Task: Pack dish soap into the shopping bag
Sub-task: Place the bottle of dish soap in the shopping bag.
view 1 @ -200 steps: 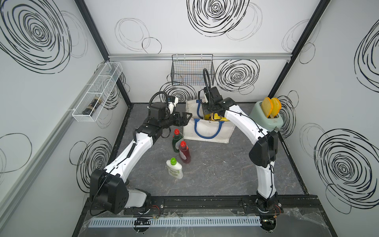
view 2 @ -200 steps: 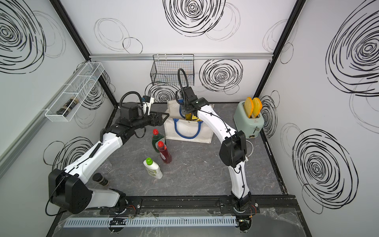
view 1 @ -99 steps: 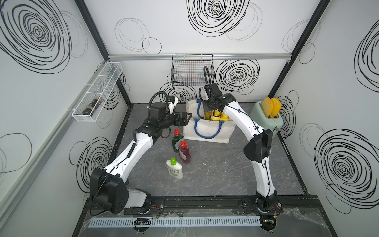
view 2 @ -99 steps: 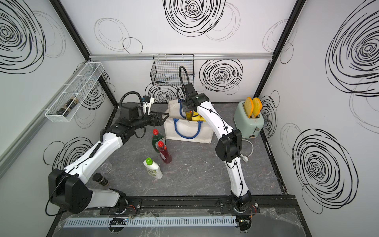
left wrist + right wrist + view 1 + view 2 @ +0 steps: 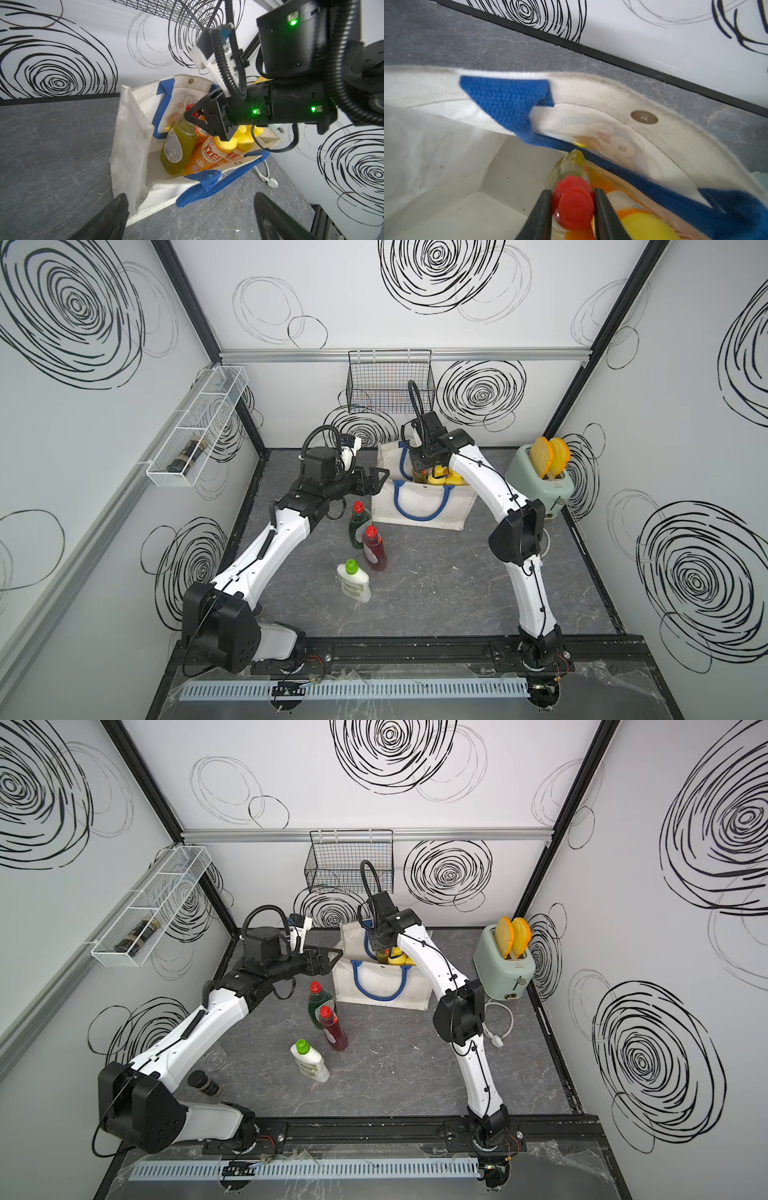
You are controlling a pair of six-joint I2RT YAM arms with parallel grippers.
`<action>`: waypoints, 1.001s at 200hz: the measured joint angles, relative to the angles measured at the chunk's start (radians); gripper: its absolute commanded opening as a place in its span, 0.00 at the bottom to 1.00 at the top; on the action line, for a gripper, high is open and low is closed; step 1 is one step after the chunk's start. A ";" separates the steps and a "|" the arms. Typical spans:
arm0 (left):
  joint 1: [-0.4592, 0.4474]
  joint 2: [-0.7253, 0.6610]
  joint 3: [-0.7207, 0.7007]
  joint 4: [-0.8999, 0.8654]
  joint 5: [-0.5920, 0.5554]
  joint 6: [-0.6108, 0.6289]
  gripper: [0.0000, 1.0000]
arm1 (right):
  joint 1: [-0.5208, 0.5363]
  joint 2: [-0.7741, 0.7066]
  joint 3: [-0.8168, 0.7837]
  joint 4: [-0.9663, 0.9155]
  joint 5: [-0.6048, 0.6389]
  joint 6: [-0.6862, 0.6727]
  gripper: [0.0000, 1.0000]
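Note:
The off-white shopping bag point(image 5: 424, 510) point(image 5: 382, 990) with blue handles stands open at the back. My right gripper point(image 5: 572, 205) point(image 5: 424, 464) reaches down into the bag's mouth. It is shut on the red cap of a yellow-green dish soap bottle point(image 5: 178, 145) point(image 5: 571, 199), which stands inside the bag. Orange bottles with yellow caps point(image 5: 209, 153) point(image 5: 444, 479) lean beside it. On the floor in front of the bag stand a dark green bottle point(image 5: 357, 524), a red bottle point(image 5: 374, 551) and a white green-capped bottle point(image 5: 353, 583). My left gripper point(image 5: 376, 481) point(image 5: 190, 194) hovers open and empty by the bag's left corner.
A mint toaster point(image 5: 540, 483) with its white cable point(image 5: 498, 1027) stands at the back right. A black wire basket point(image 5: 388, 383) hangs on the back wall and a white wire shelf point(image 5: 195, 427) on the left wall. A dark jar point(image 5: 203, 1083) lies by the left arm's base.
The right arm's elbow has swung a little to the left while its gripper stayed in the bag's mouth on the bottle. The left arm has not moved.

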 measured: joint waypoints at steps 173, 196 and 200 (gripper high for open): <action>0.000 0.001 0.000 -0.002 0.000 0.000 0.96 | 0.003 -0.045 -0.068 0.022 0.017 -0.011 0.46; 0.000 0.001 0.000 -0.003 0.000 0.000 0.96 | 0.002 -0.062 -0.076 0.027 0.029 -0.016 0.56; 0.000 0.001 0.000 -0.003 0.000 0.000 0.96 | 0.002 -0.067 -0.076 0.026 0.033 -0.017 0.58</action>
